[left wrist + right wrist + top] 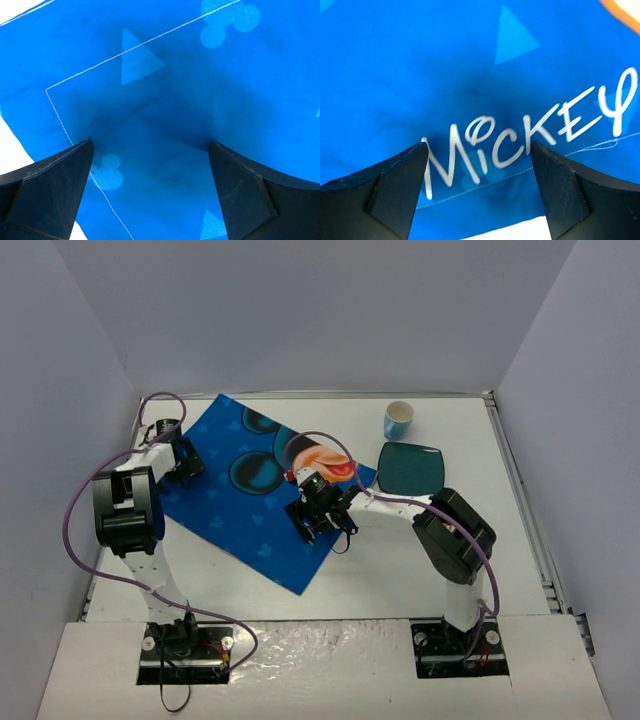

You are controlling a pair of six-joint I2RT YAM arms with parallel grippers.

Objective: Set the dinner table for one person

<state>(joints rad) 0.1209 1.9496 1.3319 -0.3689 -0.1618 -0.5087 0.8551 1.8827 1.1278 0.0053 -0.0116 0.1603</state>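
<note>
Dinner table [400, 560]: white top under everything, bare along the near and right sides.
Placemat [250, 502]: blue Mickey cloth lying flat but skewed, on the left and middle of the table.
Left gripper [151, 145]: jaws apart, low over the placemat's far-left corner, holding nothing.
Right gripper [480, 146]: jaws apart over the "Mickey" lettering by the near-right hem, holding nothing.
Plate [410, 468]: teal, just beside the placemat's right corner.
Cup [398, 420]: upright, beyond the plate.
Step (judged): squaring the placemat.
Method: pinch the hem only, both sides together; keep the cloth taut, turn it parallel to the near edge.
Risk: bunching, or nudging the plate.
</note>
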